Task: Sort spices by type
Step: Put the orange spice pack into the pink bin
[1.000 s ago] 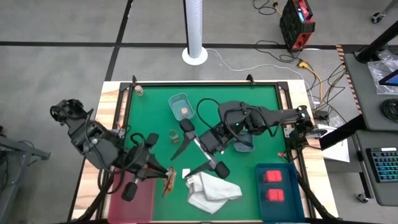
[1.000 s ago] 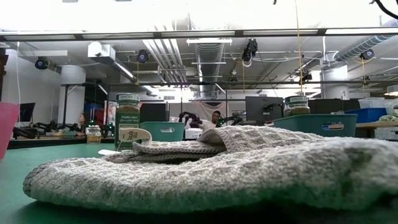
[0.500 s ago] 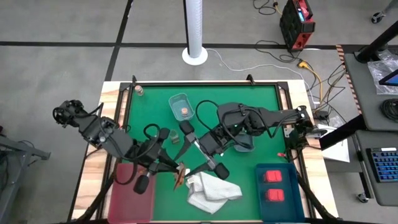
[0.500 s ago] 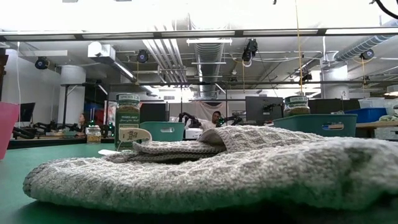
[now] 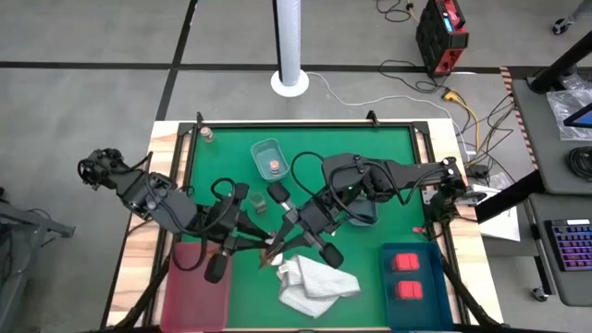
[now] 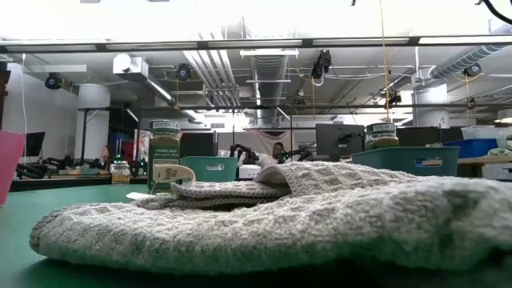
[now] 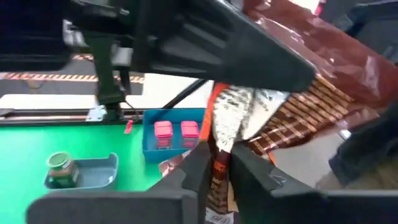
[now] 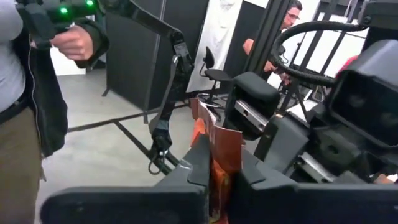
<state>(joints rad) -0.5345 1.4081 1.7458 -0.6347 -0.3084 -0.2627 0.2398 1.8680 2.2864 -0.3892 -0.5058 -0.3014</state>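
Packet [image 5: 275, 255] | left gripper [image 5: 268, 250] and right gripper [image 5: 280, 246] meet mid-table | both jaws clamp it

Cloth: crumpled white knitted cloth [image 5: 314, 282] on green table mat [image 5: 388, 157], near front edge.
Trays: pink tray [image 5: 190, 296] front left; blue tray [image 5: 407, 301] front right; small clear tray [image 5: 264, 150] toward back.
Beyond table: white column [image 5: 289, 42]; person's hand [image 8: 78, 42] holding a device.
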